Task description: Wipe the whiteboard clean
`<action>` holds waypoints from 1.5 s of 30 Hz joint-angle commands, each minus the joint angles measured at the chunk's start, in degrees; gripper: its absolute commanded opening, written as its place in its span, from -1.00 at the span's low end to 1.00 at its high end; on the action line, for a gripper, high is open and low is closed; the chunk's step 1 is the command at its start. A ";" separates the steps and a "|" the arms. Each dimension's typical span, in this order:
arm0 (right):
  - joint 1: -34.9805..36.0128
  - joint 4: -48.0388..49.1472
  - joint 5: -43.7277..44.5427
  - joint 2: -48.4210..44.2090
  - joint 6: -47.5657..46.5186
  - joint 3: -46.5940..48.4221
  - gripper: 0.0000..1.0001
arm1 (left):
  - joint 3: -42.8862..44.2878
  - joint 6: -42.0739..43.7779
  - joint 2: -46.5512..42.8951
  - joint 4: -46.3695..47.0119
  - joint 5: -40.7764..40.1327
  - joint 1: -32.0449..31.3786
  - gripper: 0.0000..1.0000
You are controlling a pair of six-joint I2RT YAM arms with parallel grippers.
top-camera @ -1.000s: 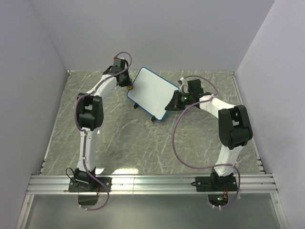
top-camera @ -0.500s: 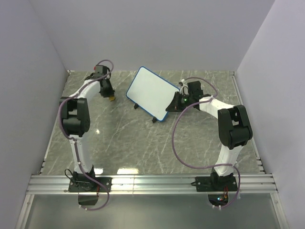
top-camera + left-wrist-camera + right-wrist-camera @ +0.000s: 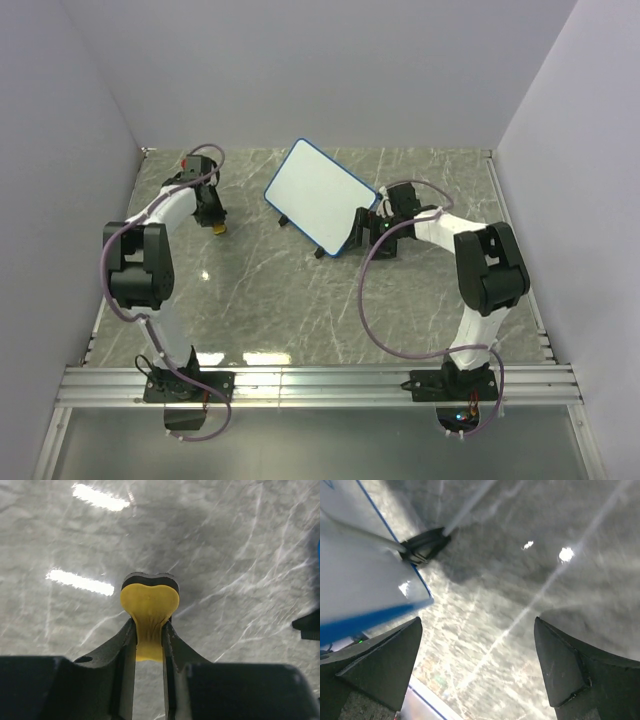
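The whiteboard [image 3: 319, 195], white with a thin blue frame, stands tilted on small black feet at the back middle of the table; its face shows no marks. My left gripper [image 3: 216, 221] is well to its left, shut on a yellow bone-shaped eraser [image 3: 148, 609] with a black underside, just above the marble. My right gripper [image 3: 372, 228] sits at the board's right edge with its jaws wide open and nothing between them. In the right wrist view the whiteboard's corner [image 3: 365, 585] and one black foot [image 3: 422, 545] lie up and left of the right gripper [image 3: 477, 635].
Grey marble tabletop [image 3: 290, 300] with pale walls on three sides. An aluminium rail [image 3: 320, 383] carrying both arm bases runs along the near edge. Purple cables loop off both arms.
My left gripper has carried the eraser leftward and nearer, away from the board's left edge. My right gripper has let go of the board's right edge, opened wide and drawn back slightly.
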 commanded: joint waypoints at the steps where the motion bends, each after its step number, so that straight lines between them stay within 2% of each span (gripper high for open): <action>1: 1.09 -4.64 5.13 -6.18 1.13 -0.75 0.99 | -2.07 0.98 -4.85 -1.03 -2.36 1.14 -0.99; 5: 1.00 -6.31 9.70 -12.34 2.71 -1.28 0.99 | -3.66 0.18 -5.20 -3.14 -3.25 1.84 -0.96; 6: 1.09 -6.66 10.23 -13.66 3.32 -1.72 0.99 | -3.92 -0.25 -4.85 -3.84 -2.81 1.76 -0.68; 8: 1.09 -7.02 11.81 -17.78 3.85 -2.94 0.99 | -5.06 -0.52 -4.76 -3.76 -2.11 1.84 -0.34; 9: 1.09 -7.28 12.25 -20.58 4.46 -3.47 0.99 | -5.59 -0.87 -4.76 -3.67 -1.41 1.84 -0.10; 11: 1.09 -7.46 13.05 -23.58 4.91 -5.23 0.99 | -7.17 -1.31 -4.94 -3.40 -0.52 1.76 0.08; 12: 1.00 -7.55 13.14 -26.56 5.43 -5.93 1.00 | -7.61 -1.48 -5.20 -3.40 -0.08 1.84 0.25; 14: 1.17 -7.72 13.66 -29.82 5.96 -7.52 0.99 | -9.02 -1.57 -5.81 -3.49 1.15 1.84 0.41; 15: 1.26 -7.98 13.75 -32.80 6.49 -8.04 0.99 | -9.46 -1.57 -6.60 -3.75 1.41 1.84 0.90; 16: 1.35 -8.07 13.84 -34.22 6.84 -8.40 0.99 | -9.73 -1.66 -7.04 -4.10 1.59 1.76 0.99; 23: 3.11 -8.34 13.22 -43.54 9.91 -9.37 0.99 | -6.22 -2.63 -13.19 -9.72 0.27 -1.49 0.99; 26: 4.69 -8.07 13.31 -46.97 11.41 -8.67 0.99 | -2.27 -4.12 -15.30 -11.84 2.11 -5.53 0.99; 27: 5.65 -7.99 13.31 -48.46 11.85 -8.40 0.99 | 0.44 -4.82 -15.66 -12.97 2.20 -8.67 0.99; 33: 8.38 -10.53 13.40 -51.02 12.55 -4.45 0.99 | 10.30 -9.29 -17.94 -16.14 4.13 -18.71 0.99; 39: 9.52 -13.43 16.12 -55.06 12.99 -3.39 0.99 | 16.02 -11.15 -22.07 -21.50 1.59 -22.41 0.99; 45: 9.52 -14.31 16.30 -57.96 13.61 -6.55 0.99 | 16.03 -11.77 -27.78 -25.81 -0.78 -23.29 0.99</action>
